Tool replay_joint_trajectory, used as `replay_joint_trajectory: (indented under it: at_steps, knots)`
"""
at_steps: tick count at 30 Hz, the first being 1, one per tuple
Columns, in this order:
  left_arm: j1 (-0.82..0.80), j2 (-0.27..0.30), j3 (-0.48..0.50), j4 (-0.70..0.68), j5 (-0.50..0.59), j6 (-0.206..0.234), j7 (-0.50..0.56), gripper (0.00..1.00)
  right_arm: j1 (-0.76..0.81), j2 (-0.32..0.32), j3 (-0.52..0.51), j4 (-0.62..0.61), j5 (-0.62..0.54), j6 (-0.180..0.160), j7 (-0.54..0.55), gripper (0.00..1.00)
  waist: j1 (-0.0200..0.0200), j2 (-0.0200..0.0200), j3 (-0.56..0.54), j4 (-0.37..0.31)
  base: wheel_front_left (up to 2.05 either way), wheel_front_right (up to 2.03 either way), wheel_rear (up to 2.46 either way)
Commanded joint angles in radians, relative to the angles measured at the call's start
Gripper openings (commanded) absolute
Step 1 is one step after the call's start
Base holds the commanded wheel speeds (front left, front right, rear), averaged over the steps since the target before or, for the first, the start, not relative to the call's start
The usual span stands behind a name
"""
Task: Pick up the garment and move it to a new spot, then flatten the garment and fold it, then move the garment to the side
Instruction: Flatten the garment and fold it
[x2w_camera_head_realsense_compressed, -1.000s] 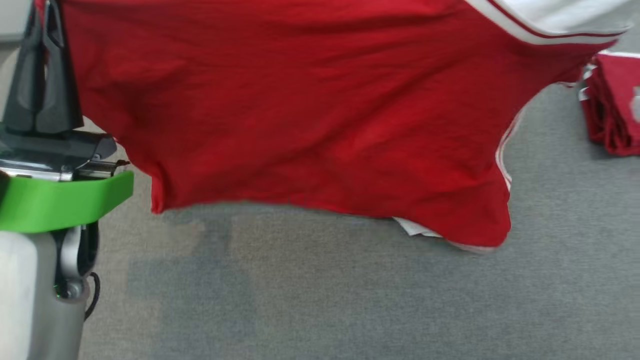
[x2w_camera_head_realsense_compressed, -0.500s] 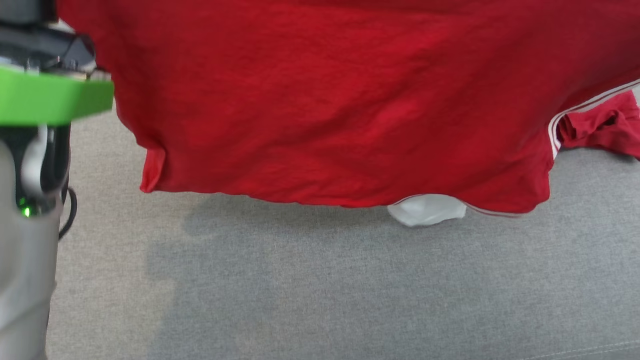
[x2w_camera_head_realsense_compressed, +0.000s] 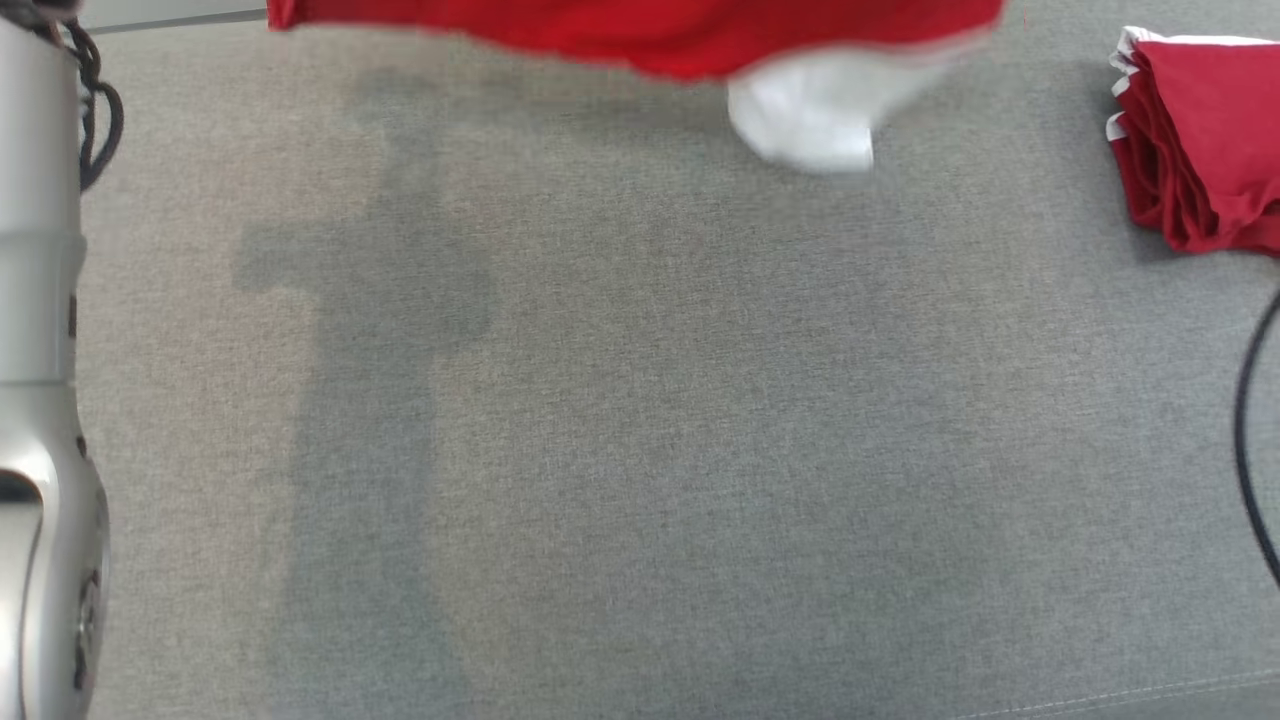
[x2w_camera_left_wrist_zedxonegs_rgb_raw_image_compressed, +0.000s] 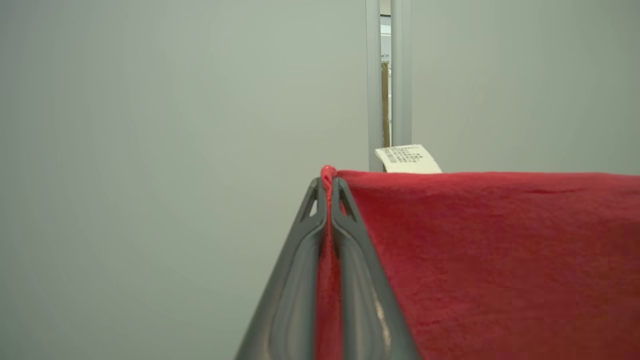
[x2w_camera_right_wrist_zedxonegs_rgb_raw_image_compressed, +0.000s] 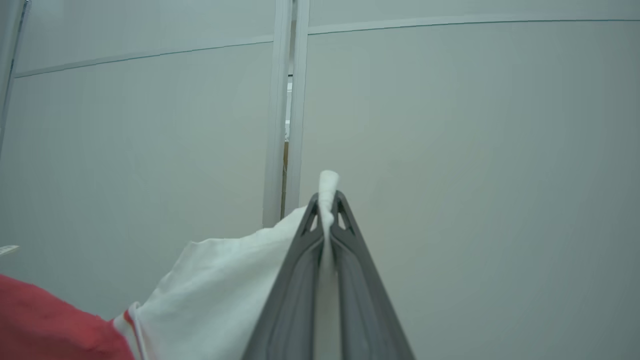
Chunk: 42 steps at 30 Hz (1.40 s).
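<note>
The garment (x2w_camera_head_realsense_compressed: 640, 35) is a red top with white parts. It hangs in the air, and in the head view its lower edge and a white flap (x2w_camera_head_realsense_compressed: 805, 115) show along the top. My left gripper (x2w_camera_left_wrist_zedxonegs_rgb_raw_image_compressed: 329, 182) is shut on a red edge of the garment (x2w_camera_left_wrist_zedxonegs_rgb_raw_image_compressed: 475, 240), near a white label (x2w_camera_left_wrist_zedxonegs_rgb_raw_image_compressed: 407, 159). My right gripper (x2w_camera_right_wrist_zedxonegs_rgb_raw_image_compressed: 327, 197) is shut on a white part of the garment (x2w_camera_right_wrist_zedxonegs_rgb_raw_image_compressed: 220, 290). Both grippers point at a pale wall.
The grey fabric surface (x2w_camera_head_realsense_compressed: 640, 420) lies below the hanging cloth. A folded pile of red clothes (x2w_camera_head_realsense_compressed: 1200, 140) sits at its right edge. My pale left forearm (x2w_camera_head_realsense_compressed: 40, 400) runs down the left side, and a black cable (x2w_camera_head_realsense_compressed: 1250, 420) curves at the right.
The garment has gone up and now shows only as a strip at the top of the head view. The head view has shifted too, and the left gripper has left it.
</note>
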Motion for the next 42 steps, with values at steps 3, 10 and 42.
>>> replay_joint_trajectory:
  at_steps: [3, 10, 42]
  knots:
    - [-0.049, -0.01, 0.013, 0.117, 0.009, 0.005, -0.017, 0.0, -0.058, 0.061, 0.022, 0.132, 0.016, -0.002, -0.039, 0.0, -0.0001, 0.0, 0.008, -0.013, 0.0, 0.0, 0.0]
    - [0.041, -0.034, 0.014, 0.288, 0.037, 0.026, -0.022, 0.0, 0.024, 0.164, 0.136, 0.309, 0.067, -0.002, -0.059, 0.0, -0.0001, 0.0, 0.047, -0.029, 0.0, 0.0, 0.0]
    - [1.067, -0.183, 0.346, -0.353, 0.168, -0.024, -0.023, 0.0, 1.119, 0.119, -0.023, -0.275, -0.057, -0.002, -0.063, 0.0, -0.0001, 0.0, -0.043, -0.015, 0.0, 0.0, 0.0]
